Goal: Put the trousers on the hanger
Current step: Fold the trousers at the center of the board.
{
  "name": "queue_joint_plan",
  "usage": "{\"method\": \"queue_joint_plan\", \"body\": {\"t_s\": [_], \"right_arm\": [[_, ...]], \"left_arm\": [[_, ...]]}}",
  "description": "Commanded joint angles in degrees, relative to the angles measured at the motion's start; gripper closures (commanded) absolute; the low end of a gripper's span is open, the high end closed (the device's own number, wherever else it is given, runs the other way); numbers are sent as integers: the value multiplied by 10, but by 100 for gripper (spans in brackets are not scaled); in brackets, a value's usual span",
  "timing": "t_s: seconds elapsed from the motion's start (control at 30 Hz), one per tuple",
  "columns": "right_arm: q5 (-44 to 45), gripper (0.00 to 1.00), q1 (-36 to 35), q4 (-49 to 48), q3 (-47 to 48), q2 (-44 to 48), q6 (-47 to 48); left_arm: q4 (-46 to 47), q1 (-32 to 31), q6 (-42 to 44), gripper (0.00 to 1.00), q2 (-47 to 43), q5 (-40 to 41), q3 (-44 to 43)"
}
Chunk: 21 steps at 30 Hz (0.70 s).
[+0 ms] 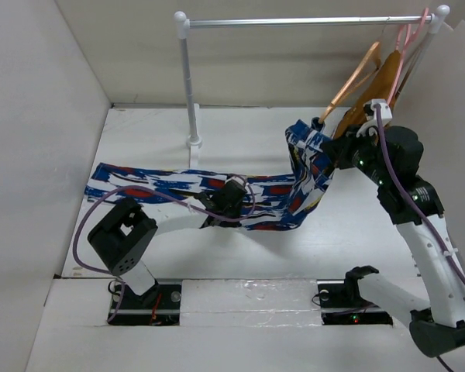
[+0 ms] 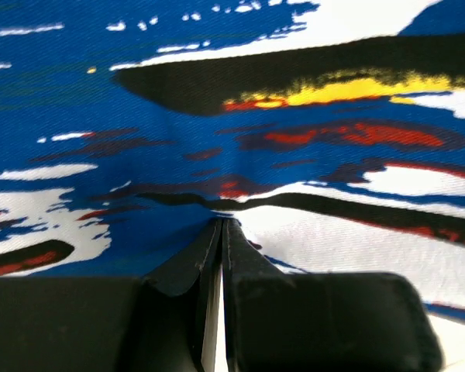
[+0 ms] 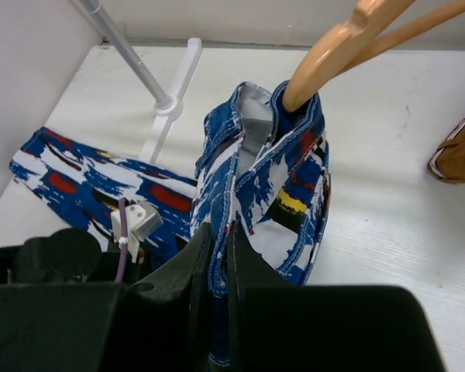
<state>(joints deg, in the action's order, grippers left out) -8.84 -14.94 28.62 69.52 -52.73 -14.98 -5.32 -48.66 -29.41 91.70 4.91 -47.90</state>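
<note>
- The trousers (image 1: 163, 186) lie across the table (image 1: 240, 128). The legs are stretched flat to the left and the waist end is lifted at the right.
- The right gripper (image 1: 331, 155) has its fingers (image 3: 187, 271) clamped on the stitched edge of the waistband. It holds the waist clear of the table with the opening facing up.
- The hanger (image 1: 353, 77) hangs from the rail (image 1: 310, 22). The tip of one wooden arm sits inside the raised waist opening, just beyond the right fingertips.
- The left gripper (image 1: 231, 198) is down on the legs about midway along. Its fingers (image 2: 182, 267) are pressed together, pinching a small pucker of cloth at their tips, and creases in the fabric run in toward that spot.
</note>
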Motion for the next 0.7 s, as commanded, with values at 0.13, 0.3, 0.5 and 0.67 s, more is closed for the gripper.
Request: {"method": "queue_joint_plan", "body": {"t_s": [0.13, 0.3, 0.5, 0.67], "right_arm": [[23, 100, 14, 12, 202, -54, 35], [-35, 100, 62, 30, 297, -95, 56], [-72, 100, 42, 13, 316, -128, 62], [-74, 100, -29, -27, 328, -185, 61]], "left_arm": [[35, -7, -13, 100, 49, -64, -22], [45, -28, -13, 100, 94, -82, -73], [42, -77, -14, 100, 147, -115, -191], [15, -30, -31, 98, 28, -21, -142]]}}
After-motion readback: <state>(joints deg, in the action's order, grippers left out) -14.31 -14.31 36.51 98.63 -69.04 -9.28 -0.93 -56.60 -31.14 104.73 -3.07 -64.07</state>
